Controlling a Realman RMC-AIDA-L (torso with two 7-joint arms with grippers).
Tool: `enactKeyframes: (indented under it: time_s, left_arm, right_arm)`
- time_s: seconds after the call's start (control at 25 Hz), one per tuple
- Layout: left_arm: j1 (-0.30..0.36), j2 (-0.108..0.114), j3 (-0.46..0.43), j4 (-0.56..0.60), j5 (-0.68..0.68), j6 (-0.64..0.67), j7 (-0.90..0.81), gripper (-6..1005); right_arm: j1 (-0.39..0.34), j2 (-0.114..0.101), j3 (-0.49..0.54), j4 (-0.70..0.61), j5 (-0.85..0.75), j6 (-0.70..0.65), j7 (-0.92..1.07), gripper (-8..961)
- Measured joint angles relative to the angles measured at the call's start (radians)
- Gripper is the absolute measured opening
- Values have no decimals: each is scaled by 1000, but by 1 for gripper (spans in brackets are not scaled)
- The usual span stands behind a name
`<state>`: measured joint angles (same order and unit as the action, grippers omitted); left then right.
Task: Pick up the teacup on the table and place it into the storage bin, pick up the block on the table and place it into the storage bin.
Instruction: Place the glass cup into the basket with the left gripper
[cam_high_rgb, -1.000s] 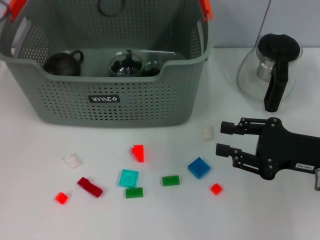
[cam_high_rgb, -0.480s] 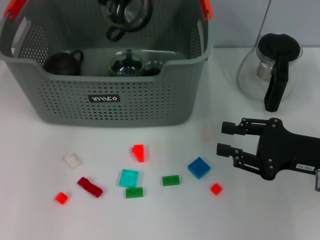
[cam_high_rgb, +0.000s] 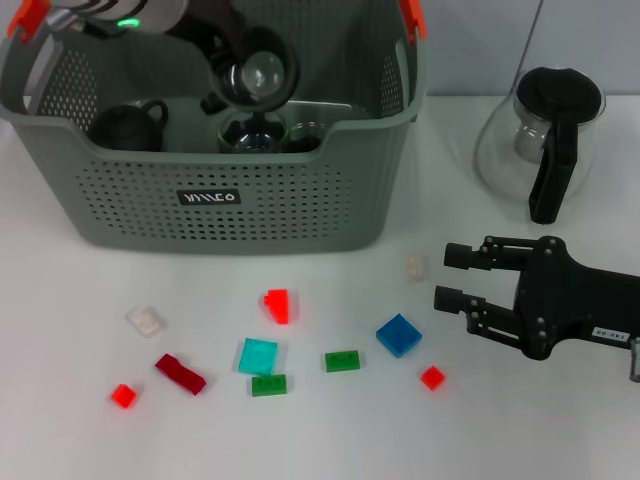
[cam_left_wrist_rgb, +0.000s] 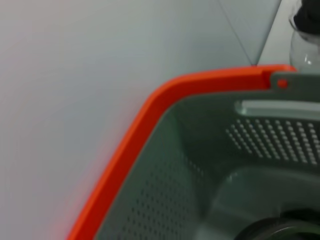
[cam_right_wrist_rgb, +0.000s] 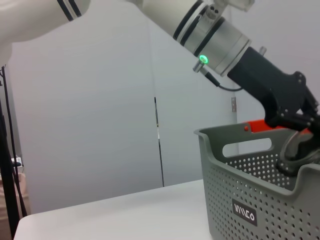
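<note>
Storage bin (cam_high_rgb: 230, 200), a grey perforated basket with orange handle ends and a small black label on its front wall, stands at the back left of the white desk (cam_high_rgb: 330, 440). Inside it, seen from the head view, a dark teapot (cam_high_rgb: 127, 125) sits at the left, with a glass vessel with a dark knob (cam_high_rgb: 252, 130) near the middle and another small glass piece beside that. The left claw (cam_high_rgb: 215, 60) reaches down into the bin from above, clamped on a clear glass teacup (cam_high_rgb: 258, 75), which hangs tilted over the bin's contents with its mouth turned toward the camera. The right wrist view shows the same dark claw over the bin's rim.

Outside the bin, a glass teapot with black lid and handle (cam_high_rgb: 545, 140) stands at the back right. The right claw (cam_high_rgb: 445, 275) hovers well above the desk at the right, its two fingers apart and pointing left, holding nothing. Small blocks lie scattered in front of the bin: a pale block (cam_high_rgb: 415, 266) just beside the right claw's fingertips, a blue block (cam_high_rgb: 398, 335), a red block (cam_high_rgb: 277, 305), a cyan block (cam_high_rgb: 257, 355), two green ones, a white block (cam_high_rgb: 144, 320) and more red pieces toward the left.
</note>
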<state>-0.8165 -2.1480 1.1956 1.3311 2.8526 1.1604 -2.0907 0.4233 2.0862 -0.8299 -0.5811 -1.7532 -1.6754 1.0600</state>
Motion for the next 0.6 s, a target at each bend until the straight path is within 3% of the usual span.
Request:
enactKeyframes:
  time_s: [0.6]
  left_arm:
    - [-48, 36, -6, -164, 5, -34, -27, 79]
  right_arm:
    - [1, -2, 1, 0, 3, -8, 23, 492]
